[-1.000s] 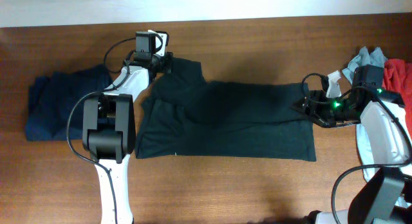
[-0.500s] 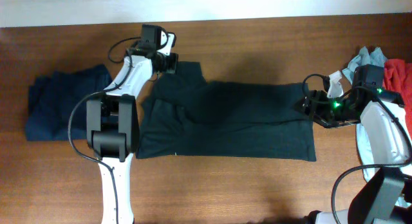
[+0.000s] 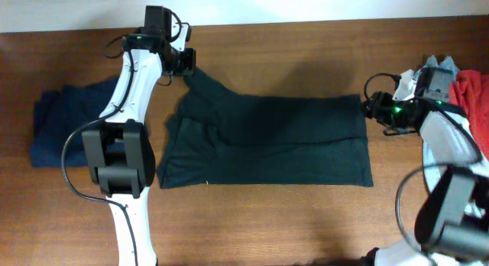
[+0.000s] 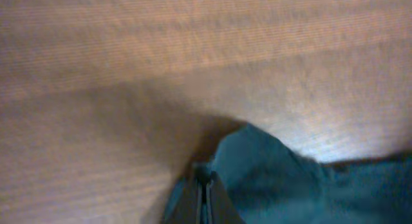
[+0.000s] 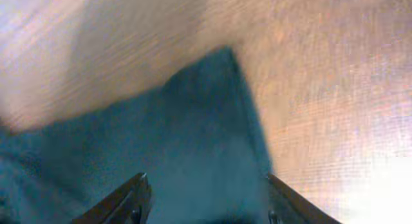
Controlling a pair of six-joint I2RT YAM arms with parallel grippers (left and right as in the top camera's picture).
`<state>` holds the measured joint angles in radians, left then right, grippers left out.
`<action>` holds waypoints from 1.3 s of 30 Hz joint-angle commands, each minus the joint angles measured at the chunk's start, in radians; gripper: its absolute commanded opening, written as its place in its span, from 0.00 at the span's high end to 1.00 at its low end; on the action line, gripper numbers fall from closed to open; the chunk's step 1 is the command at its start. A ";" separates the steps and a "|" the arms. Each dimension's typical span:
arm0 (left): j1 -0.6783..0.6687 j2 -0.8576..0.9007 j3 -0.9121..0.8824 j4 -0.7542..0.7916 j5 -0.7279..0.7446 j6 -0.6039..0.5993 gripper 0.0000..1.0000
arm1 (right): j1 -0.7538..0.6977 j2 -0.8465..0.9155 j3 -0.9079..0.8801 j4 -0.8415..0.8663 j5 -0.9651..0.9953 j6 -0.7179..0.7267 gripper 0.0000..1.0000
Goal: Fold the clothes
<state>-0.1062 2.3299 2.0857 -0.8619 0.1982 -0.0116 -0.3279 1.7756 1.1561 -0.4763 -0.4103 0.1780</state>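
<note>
The black T-shirt (image 3: 275, 140) lies spread flat across the middle of the table. My left gripper (image 3: 186, 64) is shut on its far left corner and has lifted it off the table. In the left wrist view the jaws (image 4: 203, 180) pinch the dark cloth (image 4: 270, 172). My right gripper (image 3: 373, 107) is at the shirt's far right corner. In the right wrist view its jaws (image 5: 205, 182) are open, with the corner of the cloth (image 5: 193, 121) between and below them.
A navy garment (image 3: 69, 124) lies crumpled at the left of the table. A grey-blue cloth (image 3: 442, 67) and a red cloth (image 3: 474, 90) are piled at the right edge, behind my right arm. Bare wood runs along the near side.
My left gripper has risen, lifting the shirt's corner with it. My right arm has shifted toward the far side, over the shirt's far right corner.
</note>
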 commanded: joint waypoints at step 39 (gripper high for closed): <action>-0.068 -0.121 0.019 -0.100 0.012 0.097 1.00 | -0.036 0.161 0.047 0.243 -0.296 0.088 0.96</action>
<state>-0.1772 2.2917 2.0857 -0.9321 0.2096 0.0200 -0.3389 2.0476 1.1839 -0.1875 -0.6254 0.2794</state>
